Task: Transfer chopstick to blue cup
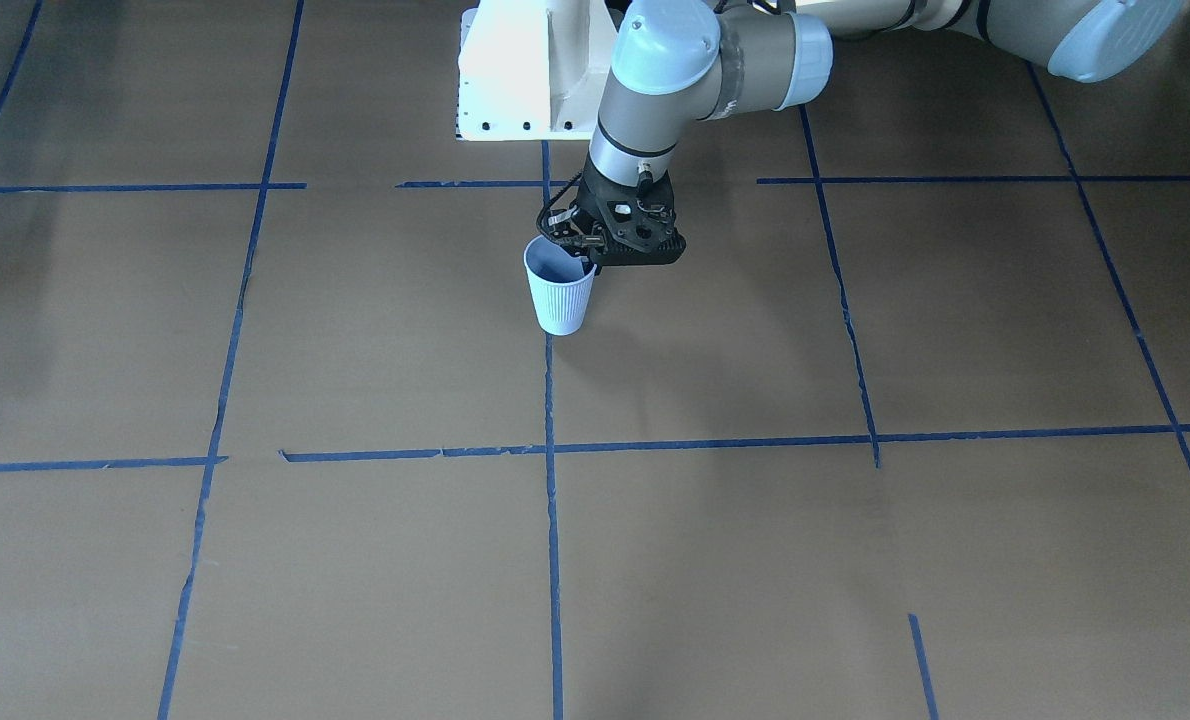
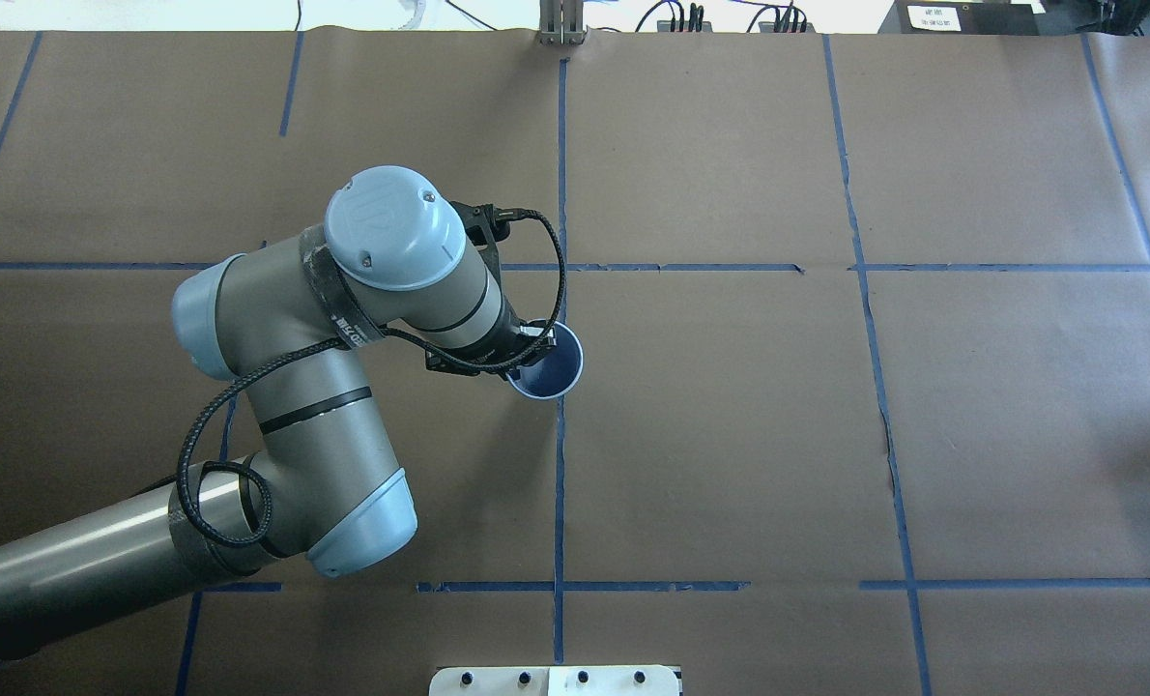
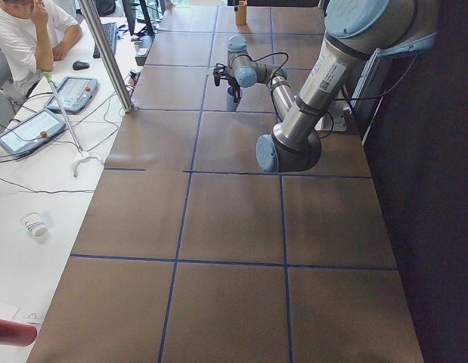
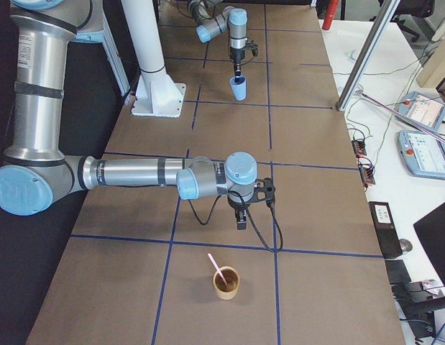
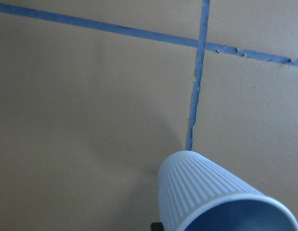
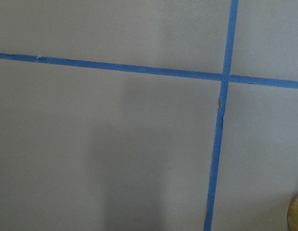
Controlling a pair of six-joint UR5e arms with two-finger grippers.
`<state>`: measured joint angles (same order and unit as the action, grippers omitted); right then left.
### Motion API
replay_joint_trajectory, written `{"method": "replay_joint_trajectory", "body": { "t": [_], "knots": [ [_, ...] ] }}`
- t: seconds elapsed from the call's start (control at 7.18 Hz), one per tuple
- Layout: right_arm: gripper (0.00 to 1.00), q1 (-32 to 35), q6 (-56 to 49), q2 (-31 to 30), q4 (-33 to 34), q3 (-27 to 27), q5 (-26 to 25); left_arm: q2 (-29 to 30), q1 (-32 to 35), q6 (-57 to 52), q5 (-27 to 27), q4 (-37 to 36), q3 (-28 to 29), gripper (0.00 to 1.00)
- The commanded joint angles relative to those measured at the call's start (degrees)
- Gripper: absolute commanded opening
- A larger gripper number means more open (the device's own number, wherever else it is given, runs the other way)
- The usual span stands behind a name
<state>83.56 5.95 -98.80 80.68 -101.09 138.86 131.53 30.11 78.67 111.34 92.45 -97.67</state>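
Under the left gripper (image 1: 587, 258), right at its fingertips, hung the blue cup (image 1: 561, 298), slightly tilted, raised off the brown table (image 1: 355, 350) above a line of blue tape (image 1: 550, 400). The gripper hung straight down at the side of the rim nearest its own arm, touching it. It was clamped onto the cup's wall. Its wrist camera saw the ribbed wall close up and a bit of the rim. The chopstick (image 4: 217, 268) was nowhere near that gripper. It leaned in a brown cup (image 4: 226, 284) well apart, close to the right gripper (image 4: 241, 219) and a little beyond it toward that end of the table. The right gripper pointed down above bare paper, and I could not tell if it was spread or closed.
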Motion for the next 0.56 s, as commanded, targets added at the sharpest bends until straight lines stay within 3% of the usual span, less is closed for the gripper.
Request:
{"method": "replay_joint_trajectory", "body": {
  "t": [0.0,0.42],
  "knots": [
    [1.0,-0.07,-0.15,0.01,-0.61,0.01,0.1,0.21,-1.63,-0.01,-0.59,-0.34,0.64,0.0],
    [1.0,-0.07,0.1,0.1,-0.62,0.01,0.18,0.22,-2.42,-0.1,-0.51,0.01,1.17,0.06]
  ]
}}
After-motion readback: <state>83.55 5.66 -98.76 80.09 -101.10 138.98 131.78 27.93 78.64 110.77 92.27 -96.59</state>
